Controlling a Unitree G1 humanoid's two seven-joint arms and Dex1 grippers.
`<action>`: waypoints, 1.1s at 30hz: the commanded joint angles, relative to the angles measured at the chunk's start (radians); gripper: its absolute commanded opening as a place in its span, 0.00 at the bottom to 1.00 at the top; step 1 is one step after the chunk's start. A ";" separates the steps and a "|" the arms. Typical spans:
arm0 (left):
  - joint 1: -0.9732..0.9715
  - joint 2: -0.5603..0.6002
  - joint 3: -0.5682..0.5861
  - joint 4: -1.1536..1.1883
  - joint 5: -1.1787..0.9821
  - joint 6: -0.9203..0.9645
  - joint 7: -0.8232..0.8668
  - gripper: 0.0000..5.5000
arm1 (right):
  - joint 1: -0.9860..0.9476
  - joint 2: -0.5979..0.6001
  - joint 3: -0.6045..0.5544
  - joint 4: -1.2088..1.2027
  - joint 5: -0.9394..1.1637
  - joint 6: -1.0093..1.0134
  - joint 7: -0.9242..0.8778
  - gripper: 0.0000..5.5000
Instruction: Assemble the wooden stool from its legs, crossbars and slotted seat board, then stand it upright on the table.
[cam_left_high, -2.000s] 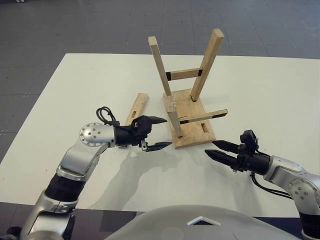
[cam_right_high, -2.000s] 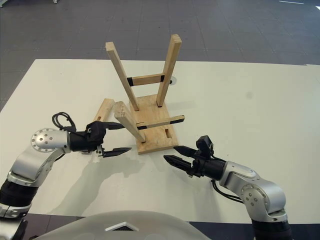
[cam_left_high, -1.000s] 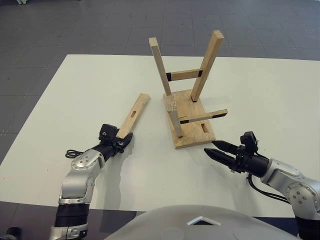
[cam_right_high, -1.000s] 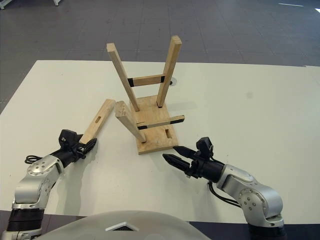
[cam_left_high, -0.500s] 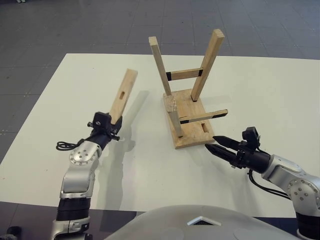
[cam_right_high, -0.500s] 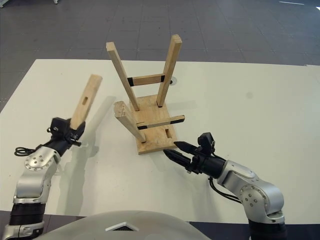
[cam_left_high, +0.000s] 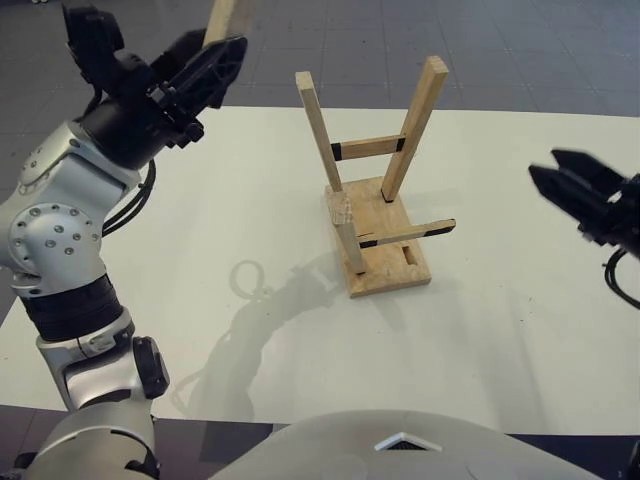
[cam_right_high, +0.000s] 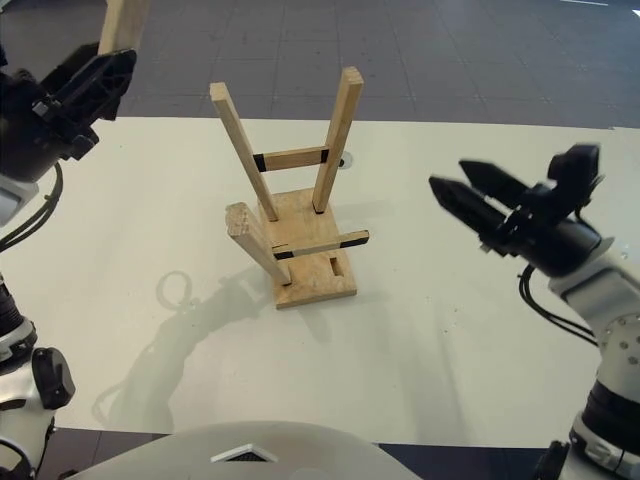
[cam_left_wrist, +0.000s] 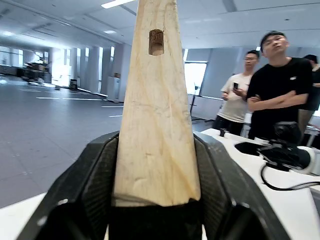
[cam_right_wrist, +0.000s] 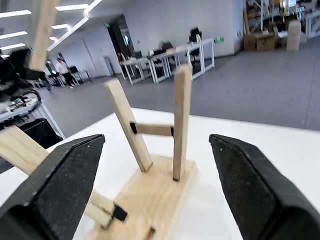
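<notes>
The left gripper (cam_left_high: 215, 48) is clenching its fingers (cam_left_wrist: 95, 185) on the loose leg (cam_left_high: 228, 14), high above the counter's (cam_left_high: 200, 200) left side. The right gripper (cam_right_high: 447, 174) is hanging open, well apart from the upturned seat board (cam_left_high: 388, 262). Lowering the leg askew would be risking toppling the unbraced stool.

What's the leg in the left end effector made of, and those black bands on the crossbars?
The leg looks like pale, bare wood: visible grain, rough cut end, a slot cut through it. The black bands at the crossbar ends look matte, perhaps tape or paint; I cannot tell which.
</notes>
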 joint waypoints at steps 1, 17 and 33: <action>-0.040 0.015 -0.049 -0.013 -0.166 0.146 -0.065 0.37 | -0.197 0.073 0.138 -0.033 0.200 0.035 -0.114 0.70; -0.131 0.020 -0.207 0.064 -0.163 0.219 -0.306 0.37 | -0.422 0.305 0.384 0.109 0.349 0.049 -0.120 0.70; -0.120 0.023 -0.184 0.088 -0.185 0.238 -0.333 0.37 | -0.401 0.294 0.398 0.085 0.326 0.057 -0.077 0.87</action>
